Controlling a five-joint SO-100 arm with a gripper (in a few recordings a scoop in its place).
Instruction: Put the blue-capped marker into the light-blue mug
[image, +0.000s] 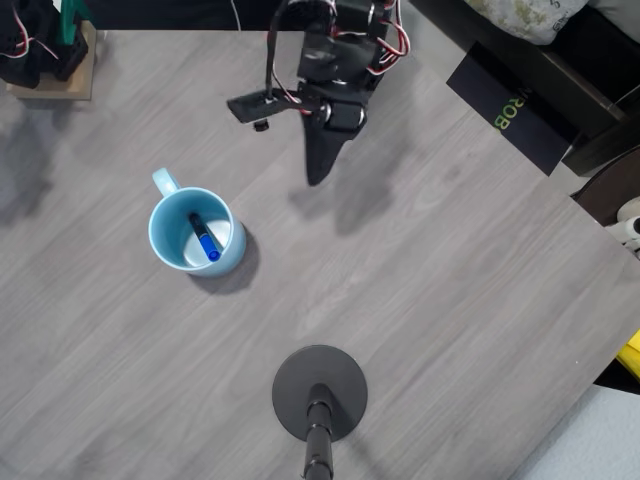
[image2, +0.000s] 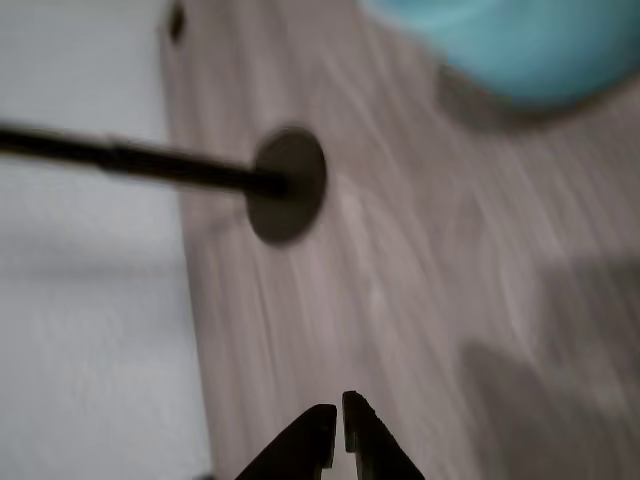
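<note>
**While marker rests in mug, gripper hangs closed and empty**

While my gripper (image: 318, 172) hangs above the table (image: 420, 300) with its two tips pressed together and nothing between them, the blue-capped marker (image: 204, 238) lies inside the light-blue mug (image: 196, 232).

Overhead view:
- The mug stands upright on the table, left of centre, with its loop handle pointing to the upper left.
- The marker leans inside the mug, blue cap toward the lower right, dark body toward the upper left.
- My gripper is to the upper right of the mug and well apart from it, its black tips pointing down the picture.
- A round black stand base (image: 320, 392) sits on the table near the bottom edge, with a pole rising from it.

Wrist view (blurred):
- My gripper (image2: 338, 420) shows at the bottom edge, its tips meeting at a narrow seam.
- The mug (image2: 520, 45) appears at the top right as a pale blue shape.
- The stand base (image2: 287, 185) lies left of centre on the grey wood-grain surface.
</note>
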